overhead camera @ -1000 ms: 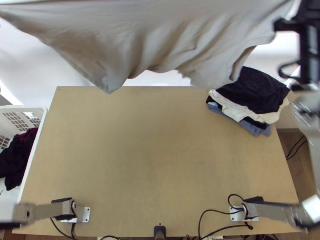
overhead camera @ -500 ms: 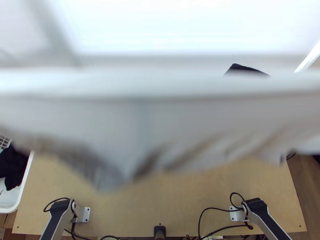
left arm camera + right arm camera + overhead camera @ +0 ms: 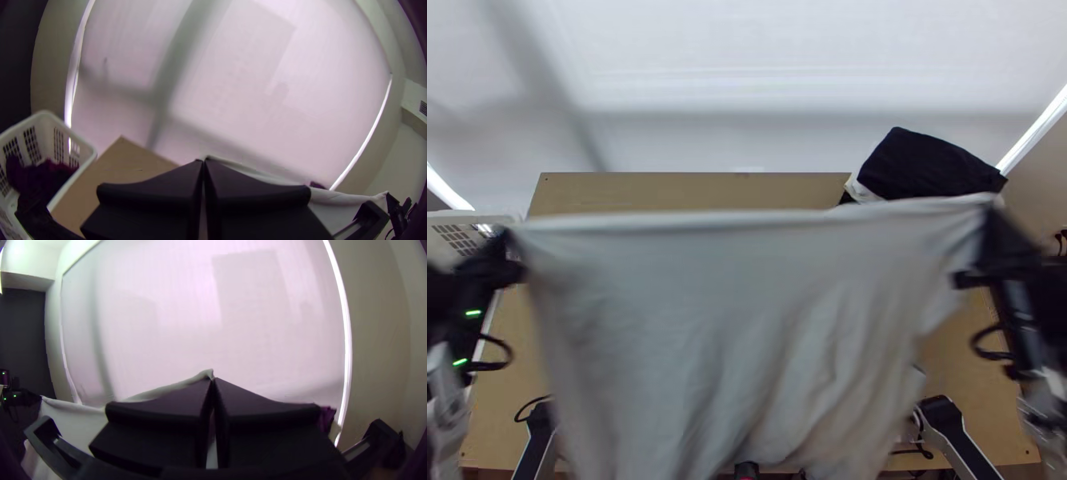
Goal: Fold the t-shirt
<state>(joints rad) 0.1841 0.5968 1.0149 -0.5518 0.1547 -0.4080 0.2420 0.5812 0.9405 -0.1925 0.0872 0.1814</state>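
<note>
In the top view the light grey-white t-shirt (image 3: 747,320) hangs stretched between the two grippers above the table, its upper edge nearly straight and its lower part loose and rippled. My left gripper (image 3: 515,244) holds the upper corner at the left, and my right gripper (image 3: 987,212) the upper corner at the right. In the left wrist view the gripper (image 3: 203,163) is shut, with cloth at its tips and the shirt's edge (image 3: 249,171) running off from there. In the right wrist view the gripper (image 3: 213,380) is likewise shut on a corner of the shirt (image 3: 75,418).
A stack of folded clothes with a black piece on top (image 3: 931,164) lies at the table's far right corner. The white laundry basket (image 3: 89,155) with dark clothes (image 3: 40,178) stands beside the table's left edge. Bare tabletop (image 3: 691,190) shows along the far edge.
Both grippers have come down into the top view. The t-shirt, earlier at the top of the picture and then blurred across its middle, now hangs lower over the table's near part.
</note>
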